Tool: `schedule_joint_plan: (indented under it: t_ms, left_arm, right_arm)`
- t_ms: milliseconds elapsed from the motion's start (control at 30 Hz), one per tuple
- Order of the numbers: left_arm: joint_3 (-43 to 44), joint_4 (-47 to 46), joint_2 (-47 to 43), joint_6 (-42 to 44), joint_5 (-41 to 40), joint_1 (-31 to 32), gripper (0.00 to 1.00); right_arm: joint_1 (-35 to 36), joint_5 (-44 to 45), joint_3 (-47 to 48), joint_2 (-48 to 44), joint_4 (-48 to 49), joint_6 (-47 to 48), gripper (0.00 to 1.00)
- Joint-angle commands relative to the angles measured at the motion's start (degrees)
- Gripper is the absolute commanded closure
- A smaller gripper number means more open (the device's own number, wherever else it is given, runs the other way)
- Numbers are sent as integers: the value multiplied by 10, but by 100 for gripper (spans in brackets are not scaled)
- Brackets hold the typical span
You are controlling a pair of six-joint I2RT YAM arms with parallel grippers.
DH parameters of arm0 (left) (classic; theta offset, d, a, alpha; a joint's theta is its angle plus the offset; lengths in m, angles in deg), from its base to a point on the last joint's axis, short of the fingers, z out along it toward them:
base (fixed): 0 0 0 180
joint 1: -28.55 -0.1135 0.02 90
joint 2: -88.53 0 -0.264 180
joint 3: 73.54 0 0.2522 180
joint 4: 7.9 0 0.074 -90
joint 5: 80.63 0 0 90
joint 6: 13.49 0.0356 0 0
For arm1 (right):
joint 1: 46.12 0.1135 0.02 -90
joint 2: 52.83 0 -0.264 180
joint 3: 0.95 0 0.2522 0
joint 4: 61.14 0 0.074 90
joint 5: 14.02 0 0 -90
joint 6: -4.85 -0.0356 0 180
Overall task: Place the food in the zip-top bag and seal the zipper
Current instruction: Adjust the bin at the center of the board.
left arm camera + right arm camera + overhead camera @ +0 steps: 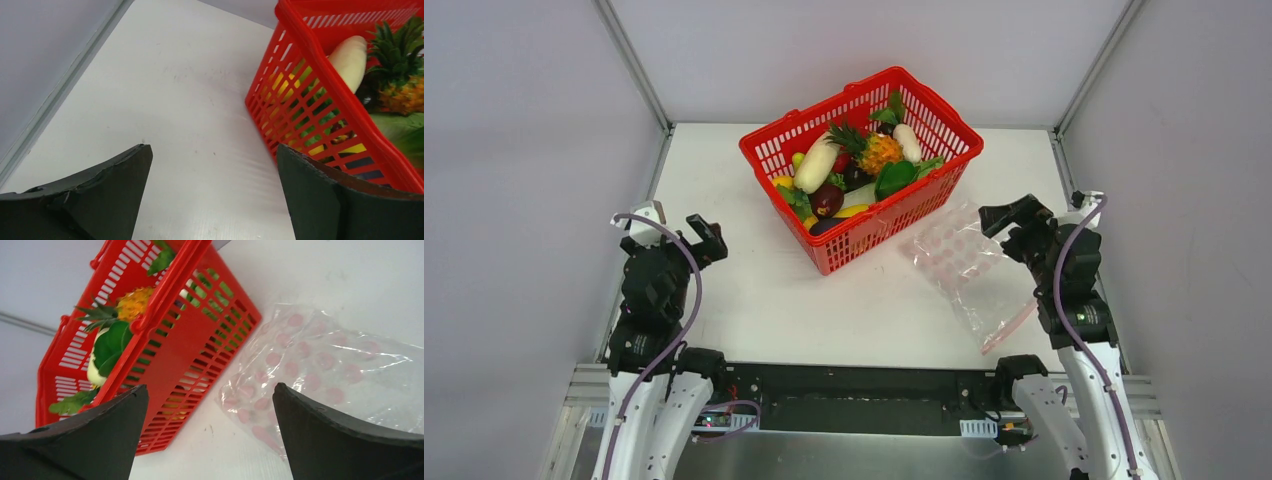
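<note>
Red basket wall screens food; zip-top bag cropped.

Red basket: glossy slotted plastic. Zip-top bag: clear crinkled film. Table: matt white, faintly scuffed.

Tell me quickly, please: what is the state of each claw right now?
Left claw: open, holding nothing.
Right claw: open, holding nothing.
</note>
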Motion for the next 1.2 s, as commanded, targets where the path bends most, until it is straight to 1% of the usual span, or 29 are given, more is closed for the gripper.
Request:
schedule_joint_plan:
  t_ms: [0,67,133,167,200,267,300,367,433,567,700,733,800,833,900,967,1000,1067,1167]
  left_arm:
    - [44,-24,-4,-4,71,3,0]
    - [48,-46,-12,16,127,3,0]
    - [48,-68,-23,60,237,3,0]
    - [48,-79,-28,52,271,3,0]
    - [50,-84,-34,25,281,3,0]
    - [62,-79,-41,-16,262,3,0]
    - [70,-84,-41,-21,271,3,0]
    - [80,-113,-31,-27,325,3,0]
    - [97,-141,3,-44,368,3,0]
    - [159,-136,89,-81,408,3,0]
    - [220,-141,165,-71,469,4,0]
    - [238,-130,188,-64,477,7,0]
    - [307,-58,242,-29,466,22,0]
    - [340,-13,271,-3,445,41,0]
    - [413,73,332,55,373,107,0]
    - [469,133,395,100,307,146,0]
    - [490,148,434,110,299,151,0]
    - [524,155,492,111,311,152,0]
    - [576,162,580,105,298,156,0]
  right_arm:
    - [1,-92,0,-20,27,-19,2]
    - [1,-107,-6,-19,36,-32,2]
    - [1,-119,-9,-15,45,-41,2]
    - [1,-125,-11,-12,51,-46,2]
    - [1,-131,-12,-9,55,-49,2]
    - [1,-142,-12,-4,58,-52,2]
    - [1,-145,-12,-2,58,-55,2]
    - [1,-145,-13,0,57,-59,2]
    - [1,-146,-16,-1,57,-61,2]
    - [1,-149,-21,-6,55,-66,2]
    - [1,-150,-24,-13,51,-73,2]
    - [1,-151,-25,-16,51,-78,2]
    - [1,-153,-36,-24,57,-93,2]
    - [1,-155,-44,-30,65,-102,2]
    - [2,-164,-60,-39,77,-118,2]
    - [1,-170,-68,-44,82,-127,2]
    - [1,-174,-70,-46,83,-130,2]
    - [2,-180,-74,-50,82,-136,2]
    - [1,-189,-89,-61,89,-146,2]
